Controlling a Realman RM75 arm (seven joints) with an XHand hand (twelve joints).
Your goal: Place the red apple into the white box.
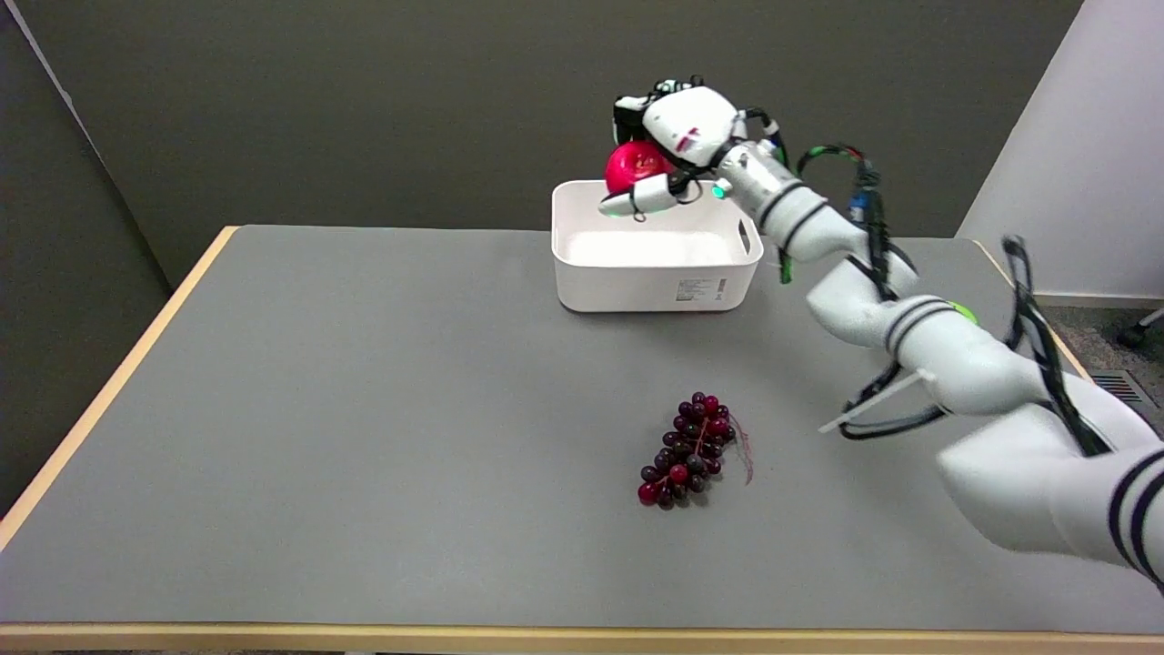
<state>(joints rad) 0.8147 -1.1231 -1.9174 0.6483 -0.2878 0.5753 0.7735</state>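
My right hand [668,136] grips the red apple [632,164] in the air above the back left part of the white box [655,273]. The thumb lies under the apple and the other fingers curl over its top. The box stands at the table's far side, open at the top, with nothing seen inside it. Part of the box's right wall is hidden behind my forearm.
A bunch of dark red grapes [691,450] lies on the grey table [364,409] nearer the front. A green fruit [962,312] is almost fully hidden behind my right arm at the right. Cables loop around the arm.
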